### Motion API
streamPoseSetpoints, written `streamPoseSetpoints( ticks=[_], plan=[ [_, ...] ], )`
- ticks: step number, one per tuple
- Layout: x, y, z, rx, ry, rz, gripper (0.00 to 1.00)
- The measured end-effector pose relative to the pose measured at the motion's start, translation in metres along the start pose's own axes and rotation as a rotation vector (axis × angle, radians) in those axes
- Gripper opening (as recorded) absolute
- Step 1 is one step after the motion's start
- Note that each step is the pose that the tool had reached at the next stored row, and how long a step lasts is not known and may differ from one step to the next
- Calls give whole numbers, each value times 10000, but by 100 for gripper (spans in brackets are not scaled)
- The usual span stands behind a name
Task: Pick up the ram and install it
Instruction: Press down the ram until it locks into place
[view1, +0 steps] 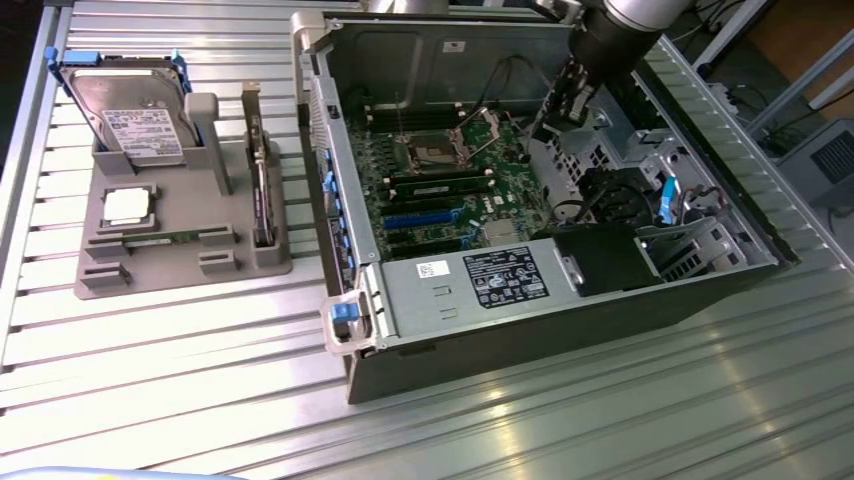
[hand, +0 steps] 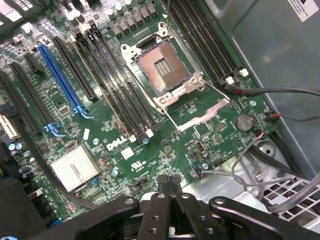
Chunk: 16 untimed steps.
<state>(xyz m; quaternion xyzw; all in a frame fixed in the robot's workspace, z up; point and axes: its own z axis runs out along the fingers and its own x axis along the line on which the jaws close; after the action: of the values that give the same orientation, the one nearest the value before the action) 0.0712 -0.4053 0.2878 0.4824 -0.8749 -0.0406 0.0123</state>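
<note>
From high and well back, the exterior view looks down on the open grey metal computer case (view1: 534, 190), while the wrist view hangs close above its green motherboard (hand: 165, 145), which both share.

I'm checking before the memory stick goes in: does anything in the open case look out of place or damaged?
Nothing looks damaged or spilled. One thing stands out: the processor socket on the motherboard is open and empty, with its load plate flipped back, so the contacts are exposed.

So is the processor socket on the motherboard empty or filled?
Empty: the socket has its metal frame open and bare contacts showing, no chip seated.
</note>
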Motion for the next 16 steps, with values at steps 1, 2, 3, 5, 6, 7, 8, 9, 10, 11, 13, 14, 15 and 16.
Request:
streamPoseSetpoints(
  ticks=[1, 2, 3, 5, 6, 7, 8, 9, 10, 11, 13, 14, 15, 16],
  plan=[
    [0, 0, 1, 3, -12, 140, 10],
    [0, 0, 1, 4, -19, 218, 10],
    [0, 0, 1, 5, -23, 283, 10],
    [0, 0, 2, 7, -34, 407, 10],
    [0, 0, 3, 10, -45, 538, 10],
    [0, 0, 3, 11, -52, 619, 10],
    [0, 0, 4, 12, -57, 687, 10],
    [0, 0, 4, 14, -63, 752, 10],
    [0, 0, 5, 15, -70, 840, 10],
    [0, 0, 5, 16, -76, 921, 10],
    [0, 0, 7, 20, -94, 1130, 10],
    [0, -1, 8, 22, -102, 1227, 10],
    [0, -1, 8, 23, -107, 1291, 10],
    [0, -1, 9, 25, -115, 1380, 10]
  ],
)
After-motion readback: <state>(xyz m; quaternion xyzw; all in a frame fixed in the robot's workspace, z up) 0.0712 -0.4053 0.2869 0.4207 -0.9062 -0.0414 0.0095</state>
